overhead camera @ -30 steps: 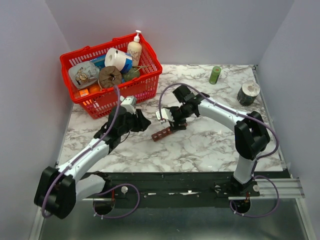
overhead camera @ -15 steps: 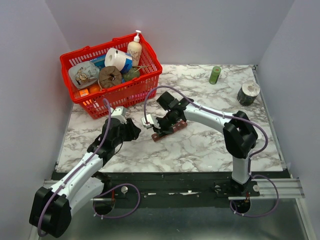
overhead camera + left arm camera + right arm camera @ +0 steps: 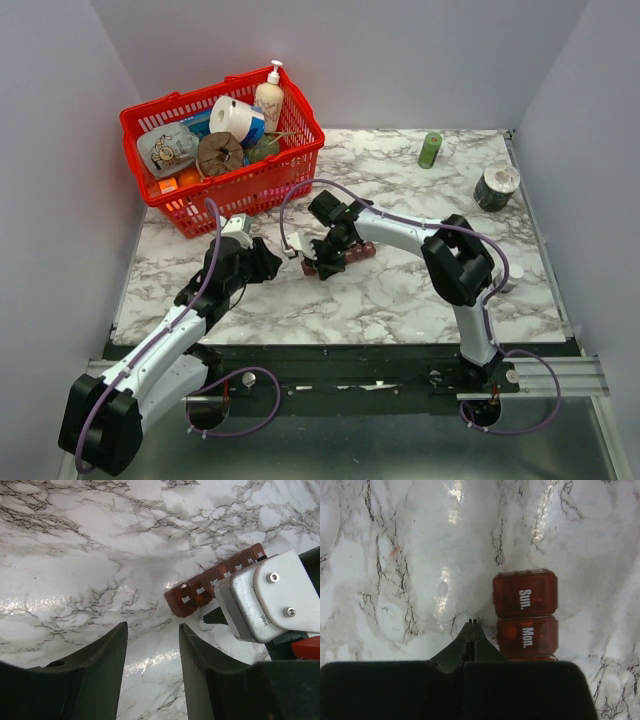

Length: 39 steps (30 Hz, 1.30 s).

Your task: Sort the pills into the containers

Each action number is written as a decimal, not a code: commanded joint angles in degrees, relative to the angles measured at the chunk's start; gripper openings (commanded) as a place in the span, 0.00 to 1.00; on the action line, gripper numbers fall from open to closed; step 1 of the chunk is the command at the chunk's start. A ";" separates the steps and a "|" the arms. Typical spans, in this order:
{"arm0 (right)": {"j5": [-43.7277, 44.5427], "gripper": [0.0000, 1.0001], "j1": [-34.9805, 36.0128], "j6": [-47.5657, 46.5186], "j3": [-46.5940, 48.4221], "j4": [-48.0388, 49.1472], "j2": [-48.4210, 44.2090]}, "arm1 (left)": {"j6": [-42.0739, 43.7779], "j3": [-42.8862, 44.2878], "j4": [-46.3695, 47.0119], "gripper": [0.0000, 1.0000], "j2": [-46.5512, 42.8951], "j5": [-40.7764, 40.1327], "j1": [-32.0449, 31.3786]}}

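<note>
White marble-patterned counter point(image 3: 400, 290). The left tool point(image 3: 152, 627) hovers over it, fingers spread apart, holding nothing. The right tool point(image 3: 472, 626) has its fingers pressed together, tips just beside a narrow dark red-brown plastic strip of compartments point(image 3: 525, 612) lying mid-counter, lids reading "Sun." and "Mon."

Right gripper point(image 3: 319, 264) — beside the containers point(image 3: 362, 250)

A red mesh basket point(image 3: 240, 190) is set at the far left of the marble surface point(image 3: 400, 295), with a pump bottle point(image 3: 269, 98) and a white roll point(image 3: 232, 117) held inside. A green bottle point(image 3: 430, 150) and a grey roll point(image 3: 496, 186) are seen at the far right.
</note>
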 commanded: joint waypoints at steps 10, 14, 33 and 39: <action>1.01 0.01 -0.01 1.36 4.87 -1.80 -3.51 | -4.36 -1.96 19.43 0.58 14.69 12.65 0.44; 2.76 0.01 -0.27 3.03 6.19 -0.31 -2.54 | -5.50 -0.11 24.19 0.55 22.34 13.98 0.44; 4.79 0.01 -1.42 5.93 7.77 1.98 -0.70 | -7.44 2.17 28.78 0.52 36.15 13.90 0.35; 4.96 0.01 -1.50 6.46 7.68 2.42 -0.61 | -5.94 3.41 24.46 0.51 36.85 12.49 0.35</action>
